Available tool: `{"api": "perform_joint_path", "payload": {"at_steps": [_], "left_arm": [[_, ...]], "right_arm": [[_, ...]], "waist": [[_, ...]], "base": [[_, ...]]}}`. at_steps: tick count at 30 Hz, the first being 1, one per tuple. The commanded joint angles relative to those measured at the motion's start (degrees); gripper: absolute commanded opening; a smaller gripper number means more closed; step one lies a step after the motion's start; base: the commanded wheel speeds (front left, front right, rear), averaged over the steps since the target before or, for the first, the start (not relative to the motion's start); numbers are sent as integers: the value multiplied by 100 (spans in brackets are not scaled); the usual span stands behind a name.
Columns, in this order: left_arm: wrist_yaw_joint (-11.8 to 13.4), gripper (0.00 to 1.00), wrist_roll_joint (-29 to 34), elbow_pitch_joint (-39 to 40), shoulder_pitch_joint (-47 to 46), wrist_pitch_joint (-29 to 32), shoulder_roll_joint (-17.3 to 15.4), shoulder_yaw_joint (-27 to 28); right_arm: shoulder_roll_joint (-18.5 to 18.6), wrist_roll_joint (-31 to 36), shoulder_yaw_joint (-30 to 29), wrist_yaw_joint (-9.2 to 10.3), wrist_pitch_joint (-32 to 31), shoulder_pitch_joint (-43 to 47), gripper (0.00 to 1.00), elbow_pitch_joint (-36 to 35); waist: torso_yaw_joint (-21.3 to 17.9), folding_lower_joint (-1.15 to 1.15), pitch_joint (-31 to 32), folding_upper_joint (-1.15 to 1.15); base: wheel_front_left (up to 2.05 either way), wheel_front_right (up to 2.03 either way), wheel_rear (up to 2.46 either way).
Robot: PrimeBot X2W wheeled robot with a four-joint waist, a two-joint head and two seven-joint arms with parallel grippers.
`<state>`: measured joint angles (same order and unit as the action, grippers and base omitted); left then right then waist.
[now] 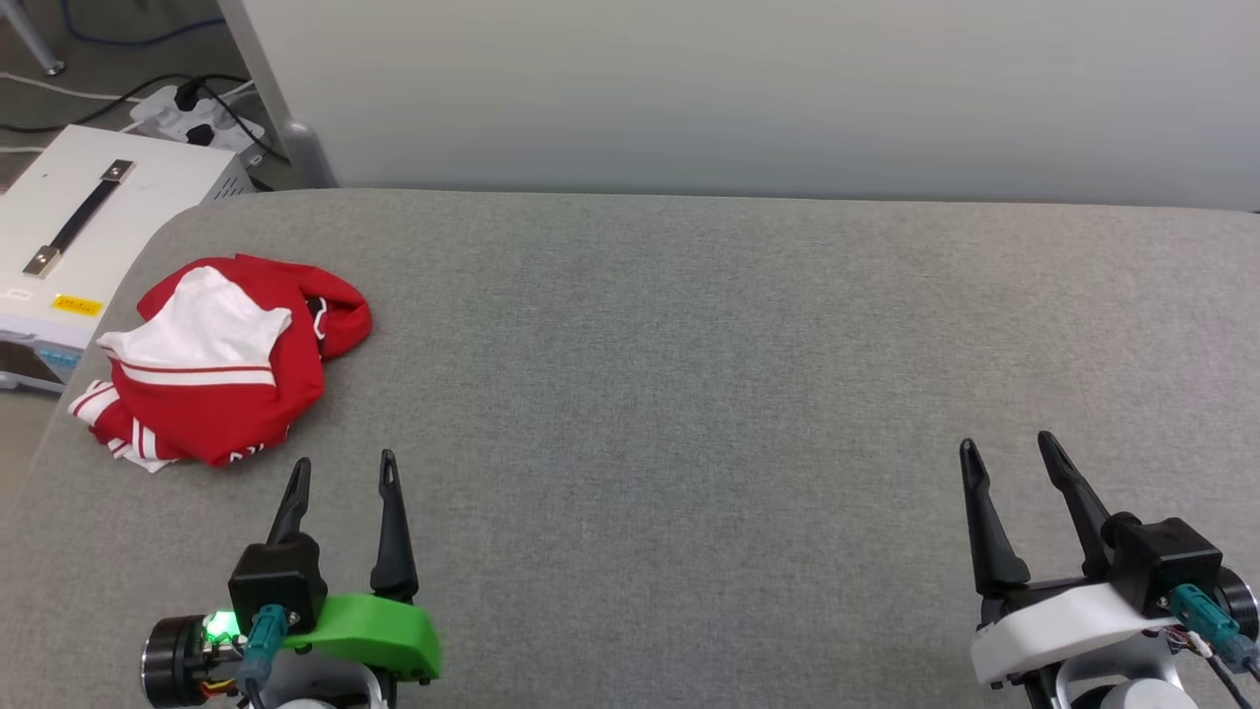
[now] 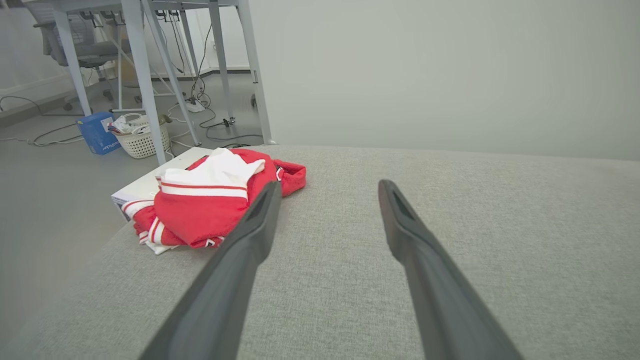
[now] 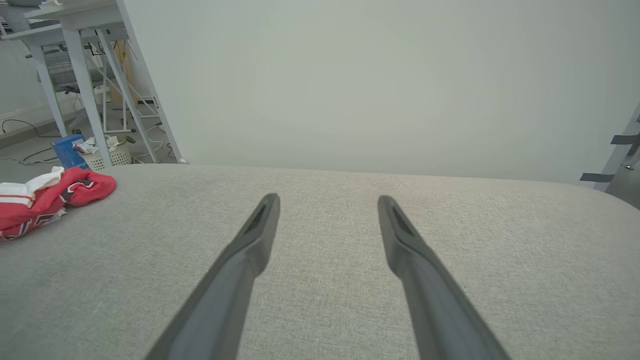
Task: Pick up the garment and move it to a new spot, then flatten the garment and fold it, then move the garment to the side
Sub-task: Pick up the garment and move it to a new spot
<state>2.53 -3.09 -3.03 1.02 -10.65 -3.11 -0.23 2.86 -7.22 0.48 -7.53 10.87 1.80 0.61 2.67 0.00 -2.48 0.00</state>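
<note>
Just ahead-left of the left gripper (image 1: 345, 460) — jaws apart — lies the crumpled garment (image 1: 226, 394), seemingly untouched.

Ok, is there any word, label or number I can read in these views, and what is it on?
Nothing can be read for certain.
Yellow sticker on the white case with a black handle: too small to read.
White print at the near edge of the crumpled red-and-white garment: partly folded under, unreadable.
White lettering on the blue box on the floor: blurred.
</note>
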Motion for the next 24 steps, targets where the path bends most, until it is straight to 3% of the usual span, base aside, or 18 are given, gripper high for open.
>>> {"api": "perform_joint_path", "payload": {"at_steps": [1,24], "left_arm": [[43,100,-66,-17,-88,-77,18,33],[180,100,-544,-162,-189,-351,22,287]], "right_arm": [[2,-26,29,3,60,25,100,-3],[1,193,426,4,330,-31,100,-71]], "waist": [[130,0,-47,0],[1694,0,-330,0]], "base": [[0,0,0],[0,0,0]]}}
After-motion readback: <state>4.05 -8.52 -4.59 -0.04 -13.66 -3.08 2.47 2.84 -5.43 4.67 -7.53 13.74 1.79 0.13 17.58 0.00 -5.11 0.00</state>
